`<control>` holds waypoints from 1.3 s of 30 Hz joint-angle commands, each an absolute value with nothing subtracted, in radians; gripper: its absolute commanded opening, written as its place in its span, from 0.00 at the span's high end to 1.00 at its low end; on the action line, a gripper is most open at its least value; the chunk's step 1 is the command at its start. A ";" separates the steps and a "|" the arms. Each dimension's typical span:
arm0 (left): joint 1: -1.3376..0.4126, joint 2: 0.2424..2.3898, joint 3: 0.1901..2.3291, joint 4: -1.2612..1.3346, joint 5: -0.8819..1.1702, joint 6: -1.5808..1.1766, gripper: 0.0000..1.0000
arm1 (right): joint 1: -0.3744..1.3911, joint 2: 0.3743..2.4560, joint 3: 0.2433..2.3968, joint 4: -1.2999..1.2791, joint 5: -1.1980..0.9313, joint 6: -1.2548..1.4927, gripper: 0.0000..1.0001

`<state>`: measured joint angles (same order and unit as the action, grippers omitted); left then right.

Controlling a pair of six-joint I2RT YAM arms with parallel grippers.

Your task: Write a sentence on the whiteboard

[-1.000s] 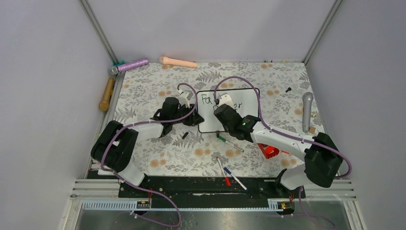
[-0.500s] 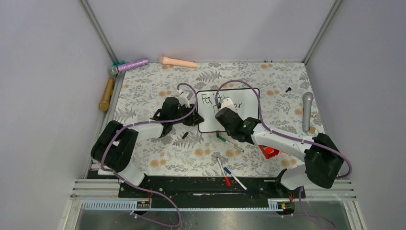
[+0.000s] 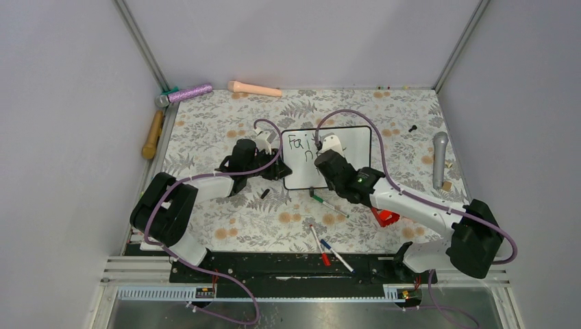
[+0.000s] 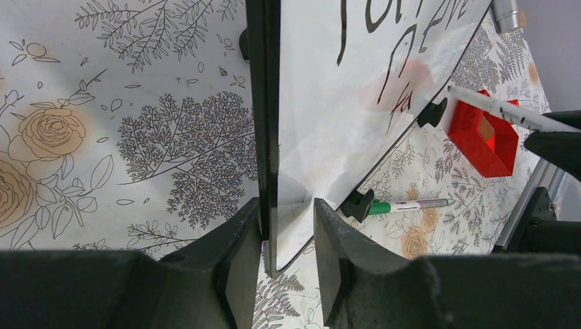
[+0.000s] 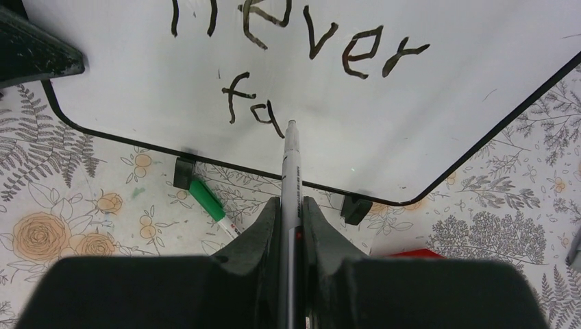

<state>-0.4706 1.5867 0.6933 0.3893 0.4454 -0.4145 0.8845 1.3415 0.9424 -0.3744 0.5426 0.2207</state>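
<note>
sentence (image 5: 316, 41) on whiteboard (image 5: 438, 103), "never", "fa" beneath

Enclosed cell: plain matte pale grey back wall (image 3: 294, 34), left wall (image 3: 62, 123) and right wall (image 3: 527, 103), all bare. Aluminium profiles run up both back corners, left (image 3: 140, 44) and right (image 3: 460, 44). Table is covered by a floral cloth (image 3: 226, 123): grey ferns and orange roses on white. Near edge has a black base plate (image 3: 274, 269), aluminium rails (image 3: 137, 264) either side, then a white slotted strip (image 3: 288, 293) and a dull metal sheet (image 3: 308, 317). Light is even and diffuse, shadows soft.
</note>
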 commanded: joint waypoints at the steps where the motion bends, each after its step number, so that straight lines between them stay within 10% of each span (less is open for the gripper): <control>1: -0.472 1.556 0.716 0.404 0.444 -0.397 0.67 | 0.865 1.345 1.002 -0.352 0.585 0.205 1.00; 39: -0.472 1.559 0.718 0.401 0.443 -0.396 0.67 | 0.811 1.425 1.043 -0.337 0.591 0.203 1.00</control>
<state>-0.4706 1.5867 0.6933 0.3889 0.4450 -0.4141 0.8349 1.4445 1.0348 -0.3519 0.5411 0.1986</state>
